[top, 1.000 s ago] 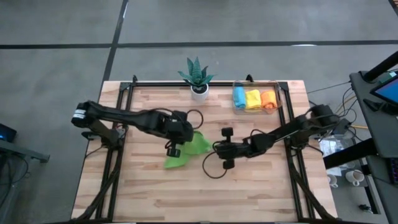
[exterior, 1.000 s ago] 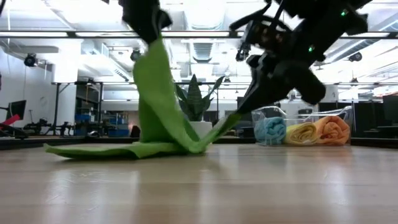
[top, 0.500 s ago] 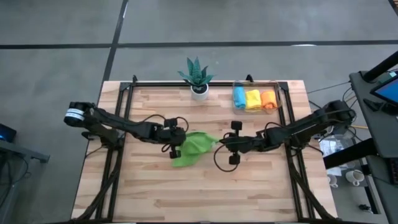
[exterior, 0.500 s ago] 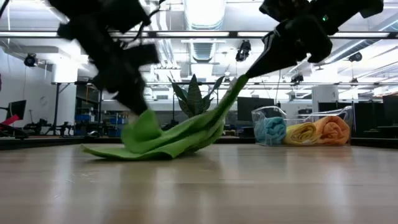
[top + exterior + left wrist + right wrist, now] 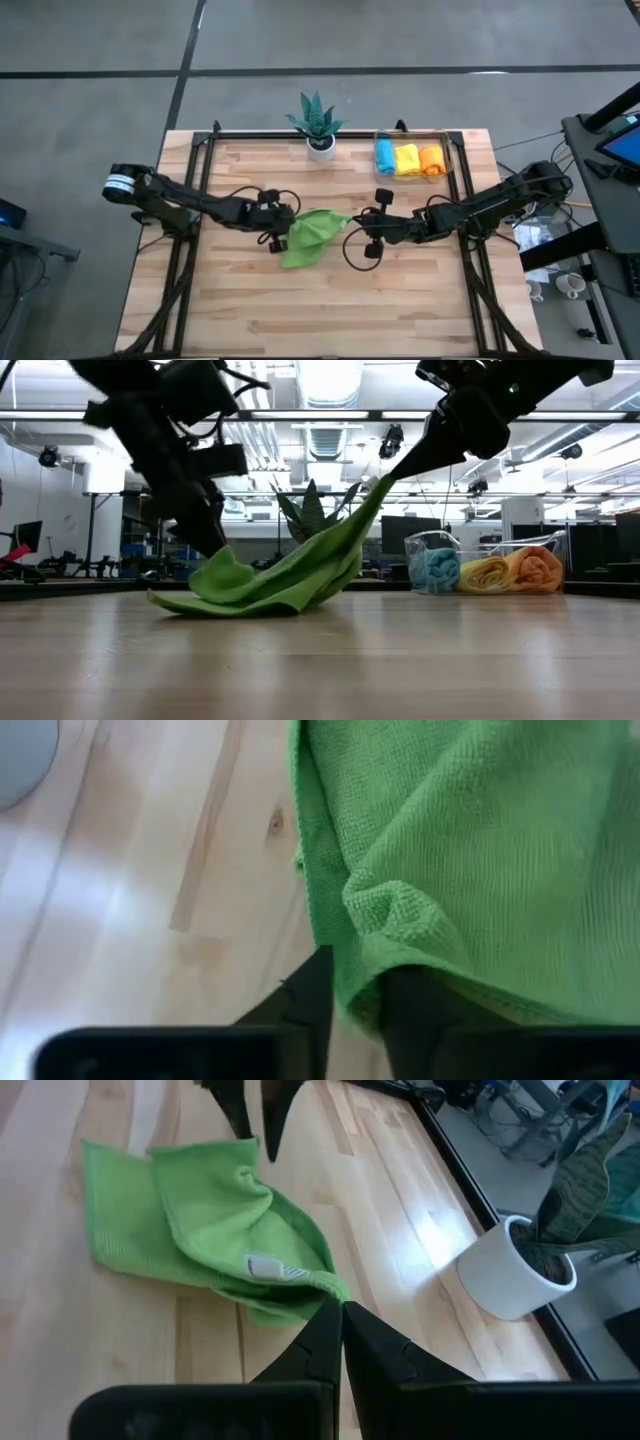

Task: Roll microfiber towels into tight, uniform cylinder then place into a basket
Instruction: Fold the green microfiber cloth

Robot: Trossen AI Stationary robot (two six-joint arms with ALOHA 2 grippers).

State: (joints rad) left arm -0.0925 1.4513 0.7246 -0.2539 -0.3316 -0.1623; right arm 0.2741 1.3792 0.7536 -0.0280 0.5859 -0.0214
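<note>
lying crumpled near the middle of the wooden table (image 5: 250, 310), the green towel (image 5: 308, 238) is lifted at one corner by the right gripper (image 5: 340, 1312), whose fingers are pinched together on that corner. the left gripper (image 5: 352, 988) sits low at the towel's opposite edge, fingers slightly apart with a fold of cloth between them, and whether they grip it cannot be told. the clear basket (image 5: 446, 152) at the far right holds blue, yellow and orange rolls, beside the potted plant (image 5: 318, 122).
</note>
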